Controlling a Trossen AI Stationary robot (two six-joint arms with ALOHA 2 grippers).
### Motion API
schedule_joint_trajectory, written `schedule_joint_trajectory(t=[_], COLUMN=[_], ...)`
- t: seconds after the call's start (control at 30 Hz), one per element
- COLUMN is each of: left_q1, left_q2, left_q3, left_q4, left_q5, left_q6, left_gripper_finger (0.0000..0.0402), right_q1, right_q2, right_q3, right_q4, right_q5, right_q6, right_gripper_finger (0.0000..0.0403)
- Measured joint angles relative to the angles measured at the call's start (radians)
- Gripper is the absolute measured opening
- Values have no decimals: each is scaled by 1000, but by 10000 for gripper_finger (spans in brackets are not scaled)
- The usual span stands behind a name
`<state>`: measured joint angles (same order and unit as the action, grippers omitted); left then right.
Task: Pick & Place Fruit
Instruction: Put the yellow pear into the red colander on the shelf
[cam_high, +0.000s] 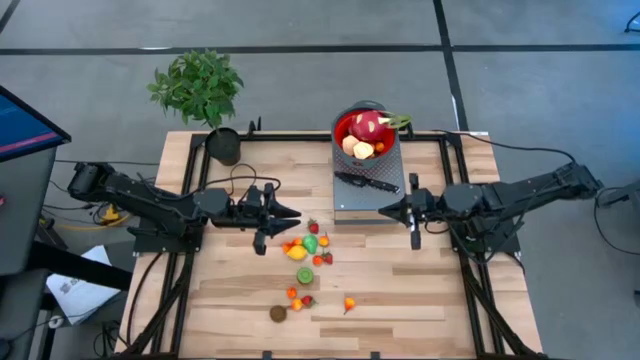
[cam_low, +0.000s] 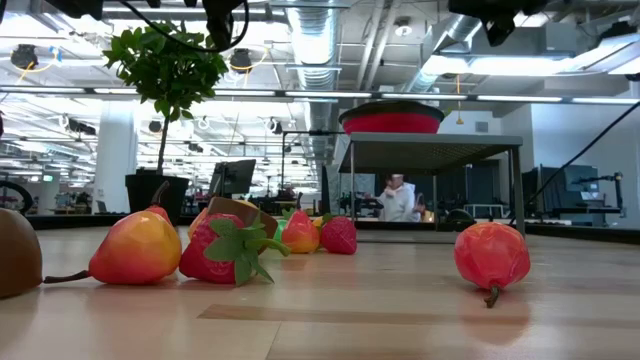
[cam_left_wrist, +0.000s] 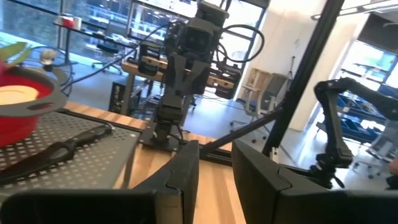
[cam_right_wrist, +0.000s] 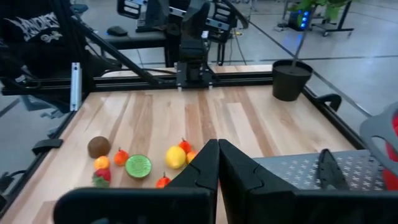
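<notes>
**Both arms hover empty at mid-table, fruit split between bowl and boards**

Between the left gripper's (cam_high: 290, 215) fingers (cam_left_wrist: 180, 180) a narrow gap shows, with nothing in it; they point toward the middle of the tabletop (cam_high: 400, 290). Facing it, the right gripper (cam_high: 385, 211) has its fingers (cam_right_wrist: 202, 165) pressed together, also empty, at the near edge of a grey perforated platform (cam_high: 350, 200). On that platform lie a black-handled knife (cam_high: 368, 183) and a red bowl (cam_high: 345, 125), which holds the dragon fruit (cam_high: 368, 126) and pale pieces. Loose fruit (cam_high: 305, 250) lies scattered on the wood just beyond the left fingers and toward the front edge, a brown one (cam_high: 278, 313) nearest it. A potted plant (cam_high: 200, 90) stands at the far left corner
</notes>
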<state>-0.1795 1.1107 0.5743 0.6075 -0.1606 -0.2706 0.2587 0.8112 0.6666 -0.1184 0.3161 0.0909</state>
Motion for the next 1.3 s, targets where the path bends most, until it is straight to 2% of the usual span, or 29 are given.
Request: schedule_joint_trajectory(t=[0.3, 0.57, 0.77, 0.87, 1.0, 1.1, 1.3], left_q1=[-13, -81, -123, -123, -119, -121, -189], left_q2=[1, 1, 1, 1, 1, 1, 6], left_q3=[1, 1, 1, 1, 1, 1, 2], left_q4=[0, 0, 0, 2, 2, 4, 0], left_q5=[12, 17, 160, 177, 164, 138, -48], left_q6=[-6, -59, -6, 35, -1, -97, -135], left_gripper_finger=[90, 90, 90, 90, 90, 90, 90], right_q1=[54, 84, 101, 115, 145, 171, 204], right_q2=[0, 0, 0, 0, -1, -2, -2], right_q3=[0, 0, 0, 0, 0, 0, 0], right_q4=[-1, 0, -1, -4, -29, -43, -43], right_q5=[0, 0, 0, 0, -1, -1, -2], right_q6=[42, 42, 42, 42, 42, 42, 42], right_gripper_finger=[3, 3, 3, 3, 3, 3, 3])
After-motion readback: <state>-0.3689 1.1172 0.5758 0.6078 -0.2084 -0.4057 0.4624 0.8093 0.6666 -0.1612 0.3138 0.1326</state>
